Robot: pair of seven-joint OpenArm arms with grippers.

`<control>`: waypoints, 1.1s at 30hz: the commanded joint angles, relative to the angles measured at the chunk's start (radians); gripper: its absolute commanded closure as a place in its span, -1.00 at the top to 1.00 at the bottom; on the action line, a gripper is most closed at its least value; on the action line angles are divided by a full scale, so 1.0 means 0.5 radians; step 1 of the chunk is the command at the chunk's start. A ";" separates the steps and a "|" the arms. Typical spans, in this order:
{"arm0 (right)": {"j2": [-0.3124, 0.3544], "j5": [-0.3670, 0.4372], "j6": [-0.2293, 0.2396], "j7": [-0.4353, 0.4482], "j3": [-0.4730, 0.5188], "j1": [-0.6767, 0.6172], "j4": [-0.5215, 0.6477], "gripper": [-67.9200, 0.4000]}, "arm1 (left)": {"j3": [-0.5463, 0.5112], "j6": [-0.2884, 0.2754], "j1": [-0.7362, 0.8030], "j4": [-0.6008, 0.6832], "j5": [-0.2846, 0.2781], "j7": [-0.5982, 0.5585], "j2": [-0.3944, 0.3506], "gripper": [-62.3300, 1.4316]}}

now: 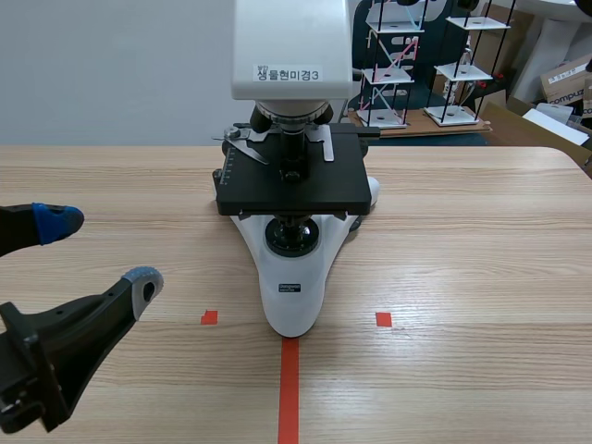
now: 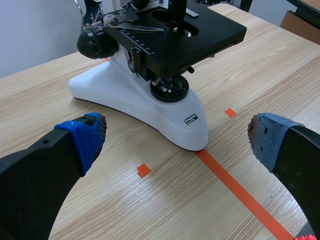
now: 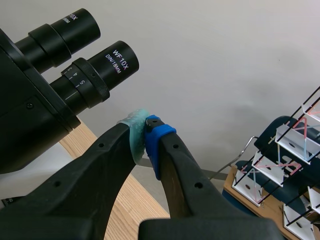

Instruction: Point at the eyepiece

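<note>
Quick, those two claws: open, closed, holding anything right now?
Left gripper: open, holding nothing, beside the microscope.
Right gripper: shut, holding nothing, tips close by the nearer eyepiece.

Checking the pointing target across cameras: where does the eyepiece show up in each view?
Scene view: not in it; the microscope is cut off above its white head.
Left wrist view: not in it; only stage and base show, ahead of the open left tool.
Right wrist view: the eyepiece marked WF 10X, just ahead of the shut right tool.
Shared landmark: the microscope.
</note>
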 commanded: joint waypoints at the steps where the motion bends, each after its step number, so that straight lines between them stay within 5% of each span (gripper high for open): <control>1: 0.026 0.023 -0.012 0.031 0.033 0.045 0.053 -0.98 | -0.012 -0.004 0.011 0.023 -0.013 -0.023 0.006 0.91; 33: 0.026 0.024 -0.013 0.075 0.033 0.023 0.054 -0.98 | -0.012 -0.004 0.011 0.023 -0.013 -0.023 0.006 0.91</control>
